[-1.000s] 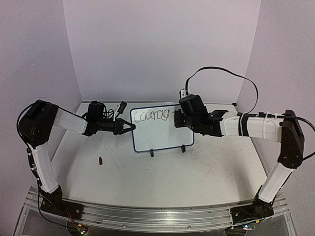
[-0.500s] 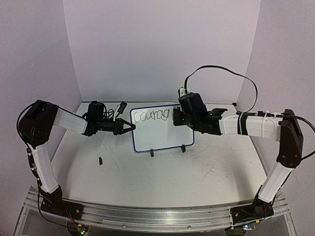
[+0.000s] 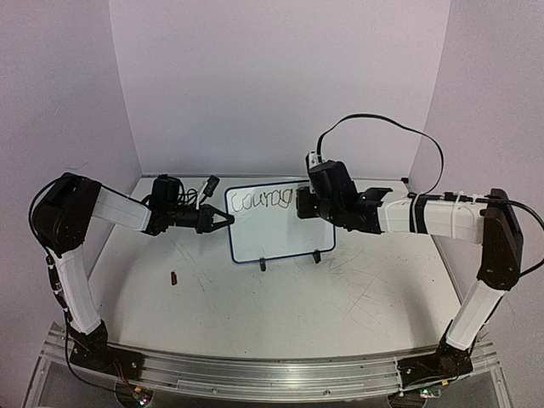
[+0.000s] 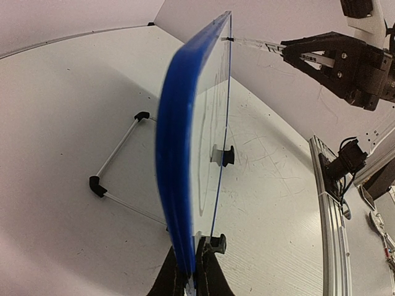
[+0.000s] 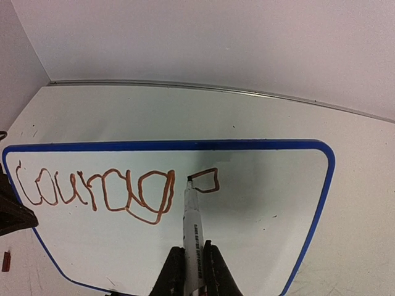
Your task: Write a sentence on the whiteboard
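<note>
Right gripper: jaws closed on a marker, barrel running straight out between the fingers. The tip touches the whiteboard at the upper left corner of a small, squarish loop just right of the written letters.

Left gripper: jaws pinched on the board's blue frame at its left edge. In that wrist view the board is seen edge-on, with the frame a thick blue band rising from the fingers.

Sentence: so far "Courag" plus the small loop, in reddish-brown loopy strokes along the upper part of the board. The first letter is close to the left frame. The strokes stay clear of the top rail.

Free board surface: the whole lower half is blank, as is the right part from the loop to the rounded right corner.

The board stands upright near the middle-rear of the table, between the two grippers, on two black clip feet. A thin wire prop with black ends lies on the table behind it.

Around it: broad scuffed white tabletop in front, toward the arm bases. A narrower strip lies behind, up to the back wall. A small dark red object lies on the table, front-left and well apart from the board. The side walls close in on both arms' outer sides.
</note>
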